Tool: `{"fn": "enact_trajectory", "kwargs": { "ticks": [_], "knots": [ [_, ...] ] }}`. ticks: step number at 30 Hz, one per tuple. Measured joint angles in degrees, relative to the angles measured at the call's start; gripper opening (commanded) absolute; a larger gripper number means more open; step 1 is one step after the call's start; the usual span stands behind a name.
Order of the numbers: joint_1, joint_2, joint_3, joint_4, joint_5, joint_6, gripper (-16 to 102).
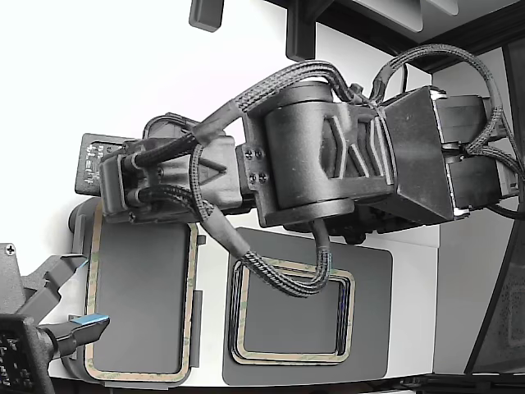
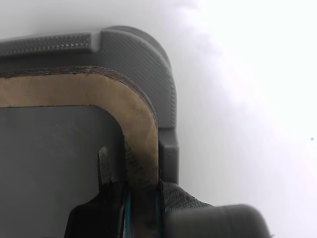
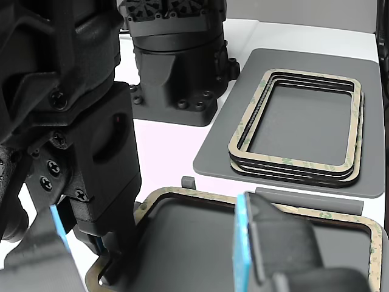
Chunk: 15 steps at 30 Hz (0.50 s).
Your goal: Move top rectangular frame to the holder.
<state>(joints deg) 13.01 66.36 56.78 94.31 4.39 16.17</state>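
The frame [image 1: 92, 271] lies flat on the holder [image 1: 79, 220], a tan ring with greenish marks, at the exterior view's left. In the wrist view the frame [image 2: 133, 106] curves round 1 corner, its outer edge just inside the holder's raised grey lip [image 2: 166, 84].

The gripper [image 2: 141, 206] pinches the frame's rim in the wrist view: 1 dark finger sits inside the ring and 1 outside, with a thin blue pad edge showing against the tan strip. The jaws are closed on the rim, and the frame rests against the holder's floor there. In the exterior view the arm's wrist [image 1: 156, 176] hangs over the holder's far end and hides the fingers.

In the other view the frame [image 3: 292, 210] rings the holder's dark floor, and a small raised tab [image 3: 189, 181] stands just beyond its far edge.

To the exterior view's right, a stack of like frames [image 1: 292, 355] lies on a darker grey mat [image 1: 369, 328], well apart from the holder. A braided cable [image 1: 283, 275] loops down over the stack. The other view shows at least 3 rings in that stack [image 3: 298, 164], on the mat [image 3: 213, 161].

A second gripper with blue pads [image 1: 89, 320] sits at the exterior view's lower left, beside the holder's near corner.
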Motion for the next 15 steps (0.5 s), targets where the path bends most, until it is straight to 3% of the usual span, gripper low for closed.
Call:
{"fn": "enact_trajectory", "kwargs": {
  "ticks": [15],
  "knots": [
    [0.0, -0.6, 0.0, 0.0, 0.1, -0.5, -11]
  ]
}}
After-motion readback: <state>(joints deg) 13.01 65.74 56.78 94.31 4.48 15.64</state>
